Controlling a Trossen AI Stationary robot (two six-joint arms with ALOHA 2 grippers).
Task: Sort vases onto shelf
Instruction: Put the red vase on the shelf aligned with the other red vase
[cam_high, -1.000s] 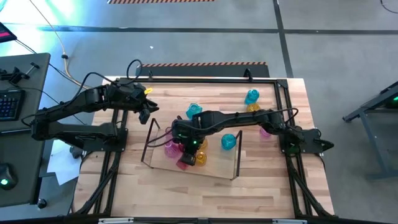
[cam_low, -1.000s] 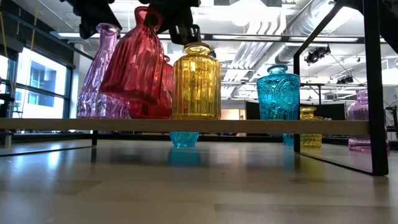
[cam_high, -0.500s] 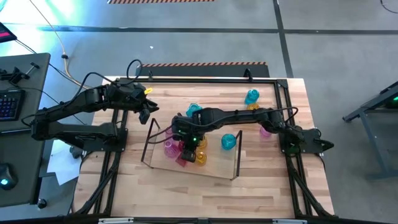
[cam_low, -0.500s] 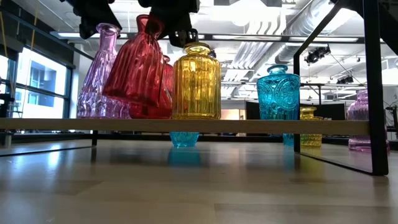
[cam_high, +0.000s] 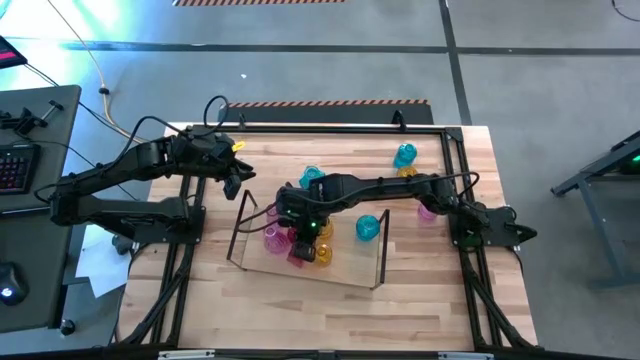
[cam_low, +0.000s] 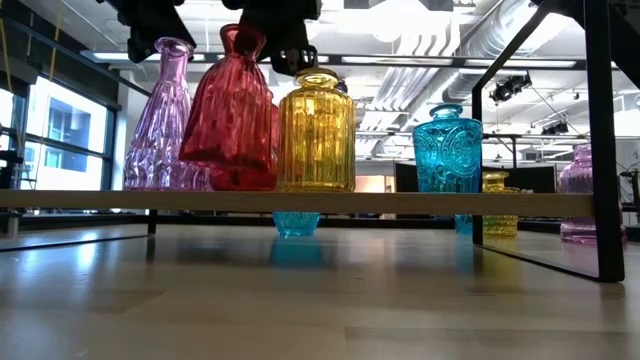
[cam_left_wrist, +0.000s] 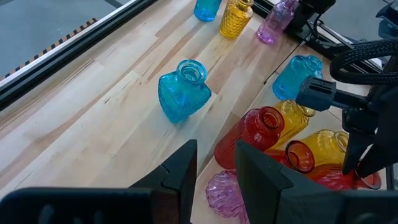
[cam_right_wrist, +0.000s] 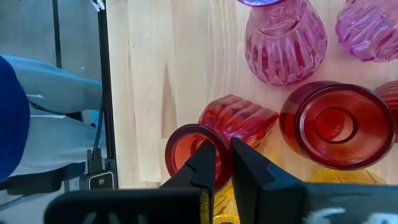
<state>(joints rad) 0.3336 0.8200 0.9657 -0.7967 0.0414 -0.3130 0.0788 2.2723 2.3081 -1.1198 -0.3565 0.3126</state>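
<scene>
Right gripper (cam_right_wrist: 222, 163) pinches the rim of the red vase (cam_low: 232, 125), one finger inside the mouth and one outside, over the left part of the shelf (cam_high: 352, 266). That vase stands nearly upright, leaning slightly right, between a purple vase (cam_low: 165, 120) and a yellow vase (cam_low: 316, 132). To finish well, I would straighten it until the base sits flat, then spread the fingers only a little and lift straight up, so neither neighbour gets knocked. Left gripper (cam_left_wrist: 214, 163) waits at the table's far left, fingers a little apart, holding nothing.
</scene>
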